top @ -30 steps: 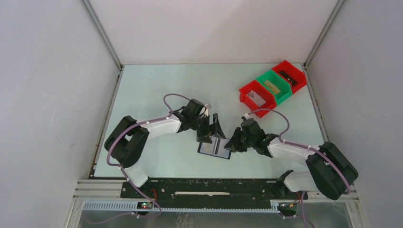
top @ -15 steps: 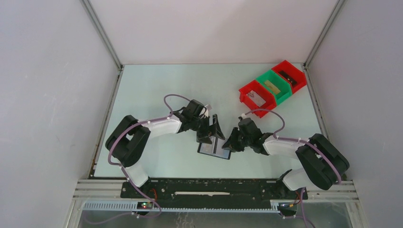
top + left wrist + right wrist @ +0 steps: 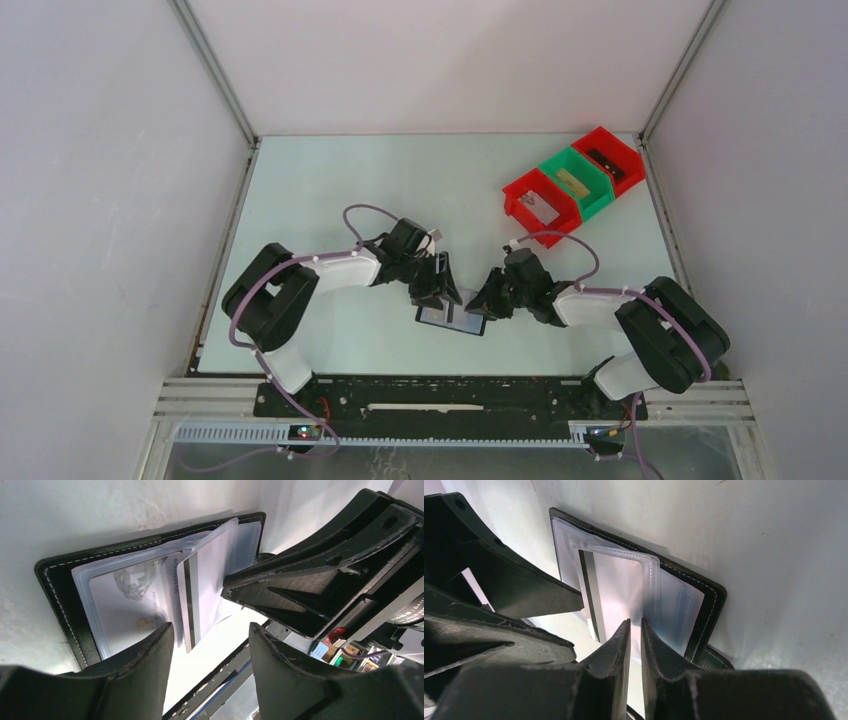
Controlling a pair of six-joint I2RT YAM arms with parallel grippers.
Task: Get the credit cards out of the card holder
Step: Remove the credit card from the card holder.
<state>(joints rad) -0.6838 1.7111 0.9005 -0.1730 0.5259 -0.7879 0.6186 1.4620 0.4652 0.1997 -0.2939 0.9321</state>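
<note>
The card holder lies spread flat on the table, near its front edge and between the two arms. Its clear plastic sleeves face up, and one sleeve is lifted off the rest. The step in hand looks like the first pull. A card with a dark stripe sticks partway out of its sleeve near the fold, and another card sits fully inside the far panel.

The left gripper hovers just over the holder with its fingers spread wide, grasping nothing. The right gripper meets the sleeves from the other side, its fingers pinched nearly together with only a thin slit between them. Whether a card edge or a sleeve is nipped in that slit cannot be told.

The next move probably calls for one gripper to pin the black cover while the other draws the striped card straight out along its sleeve, so that the holder does not slide with it.
</note>
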